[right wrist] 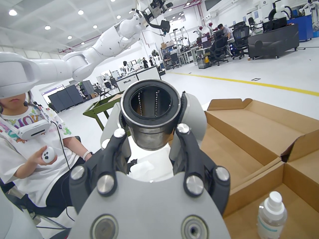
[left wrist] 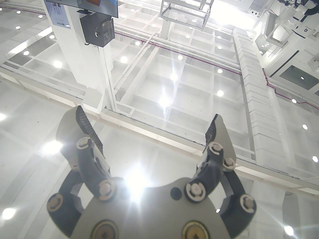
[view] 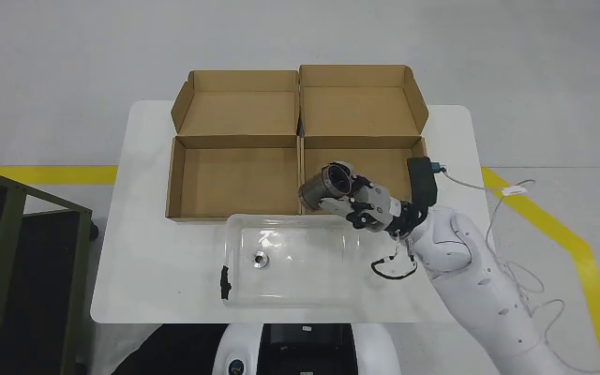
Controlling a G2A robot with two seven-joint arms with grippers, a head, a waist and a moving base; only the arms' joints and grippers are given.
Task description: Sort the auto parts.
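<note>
Just right of centre in the top view, the right gripper (view: 341, 190) pinches a metal cylinder (view: 322, 186) by its sides. It holds the cylinder tilted over the lower left part of the right-hand cardboard box (view: 375, 161), just above the clear tray (view: 234, 286). A small round part (view: 261, 261) lies in the tray's left half. The left gripper (left wrist: 148, 119) points at the ceiling, its fingers spread wide.

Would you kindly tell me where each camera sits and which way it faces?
Top view: above the arms, looking down at the table, cardboard boxes and clear bin; the right arm shows.
Left wrist view: on the left wrist, facing up at the ceiling; the left gripper, open.
Right wrist view: on the right wrist, facing across the room; the right gripper, shut on the metal cylinder.
Shared: top and right wrist views both show the cylinder and boxes.
</note>
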